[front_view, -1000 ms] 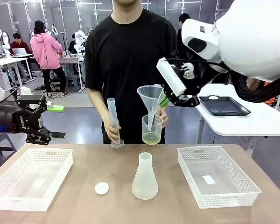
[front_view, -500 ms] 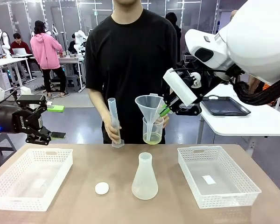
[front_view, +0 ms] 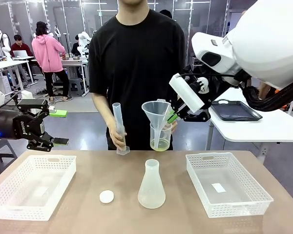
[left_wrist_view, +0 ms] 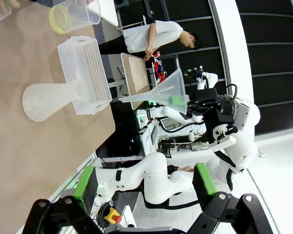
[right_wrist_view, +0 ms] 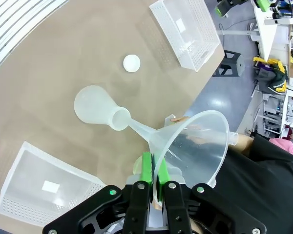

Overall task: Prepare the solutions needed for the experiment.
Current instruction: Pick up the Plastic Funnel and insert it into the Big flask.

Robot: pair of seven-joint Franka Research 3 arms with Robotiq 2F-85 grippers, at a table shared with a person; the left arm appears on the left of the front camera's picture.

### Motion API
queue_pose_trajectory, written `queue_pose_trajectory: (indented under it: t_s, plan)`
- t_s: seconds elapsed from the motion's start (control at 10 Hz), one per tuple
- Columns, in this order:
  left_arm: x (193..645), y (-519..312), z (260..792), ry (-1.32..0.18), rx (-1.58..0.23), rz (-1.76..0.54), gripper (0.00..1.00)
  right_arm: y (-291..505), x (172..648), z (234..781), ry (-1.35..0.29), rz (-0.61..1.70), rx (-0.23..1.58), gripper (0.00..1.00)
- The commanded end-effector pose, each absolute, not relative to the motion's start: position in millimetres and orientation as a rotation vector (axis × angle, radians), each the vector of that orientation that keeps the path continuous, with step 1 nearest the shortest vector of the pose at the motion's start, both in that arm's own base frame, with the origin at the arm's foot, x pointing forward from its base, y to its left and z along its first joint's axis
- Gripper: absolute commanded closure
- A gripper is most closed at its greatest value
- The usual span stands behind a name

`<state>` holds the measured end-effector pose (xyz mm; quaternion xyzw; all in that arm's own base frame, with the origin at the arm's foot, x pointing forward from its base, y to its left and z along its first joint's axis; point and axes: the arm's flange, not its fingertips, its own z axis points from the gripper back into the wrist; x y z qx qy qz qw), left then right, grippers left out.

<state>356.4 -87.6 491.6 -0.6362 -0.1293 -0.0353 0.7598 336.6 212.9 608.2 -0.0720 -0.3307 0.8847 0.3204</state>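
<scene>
Solution (front_view: 159,145), pale yellow-green, sits as a shallow layer at the bottom of a clear beaker (front_view: 160,135); the person at the far side holds that beaker up off the table (front_view: 88,214) in one hand (front_view: 173,127); their other hand (front_view: 118,139) grips a tall measuring cylinder (front_view: 118,126), upright, its foot just above the far edge.

Now the right gripper (front_view: 172,116) is high over the middle; its jaws are pressed onto the rim of a clear funnel (front_view: 156,109), green pads pinching the thin wall; the right wrist view shows that gripper (right_wrist_view: 154,170) clamped on the funnel (right_wrist_view: 195,146), spout pointing down toward the mouth of the flask (right_wrist_view: 95,108); from the front the spout crosses the beaker, and whether it is inside I cannot tell.

Down on the table the frosted flask (front_view: 151,185) stands upright in the centre; a small white cap (front_view: 106,196) lies just to its left; a white basket (front_view: 31,183) sits on the left and another basket (front_view: 227,183) on the right, both well apart from the flask.

Over at the left the left gripper (front_view: 58,126) hangs above the near basket's far edge; its jaws are spread wide with nothing between them; the left wrist view has that gripper (left_wrist_view: 144,180) gaping, beaker (left_wrist_view: 75,14) and funnel (left_wrist_view: 161,92) far off.
</scene>
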Motion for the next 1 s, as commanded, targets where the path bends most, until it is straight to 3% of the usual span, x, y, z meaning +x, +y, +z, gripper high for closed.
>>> queue_pose_trajectory:
  t_s: [0.0,0.9]
  plan:
    - [356.7,-88.7,493.4,-0.293,-1.383,-0.076,0.00,216.0,344.1,594.2,-0.873,2.340,-0.170,0.95]
    - [356.7,-88.7,493.4,-0.293,-1.383,-0.076,0.00,226.1,371.7,544.5,-0.859,2.328,-0.174,0.95]
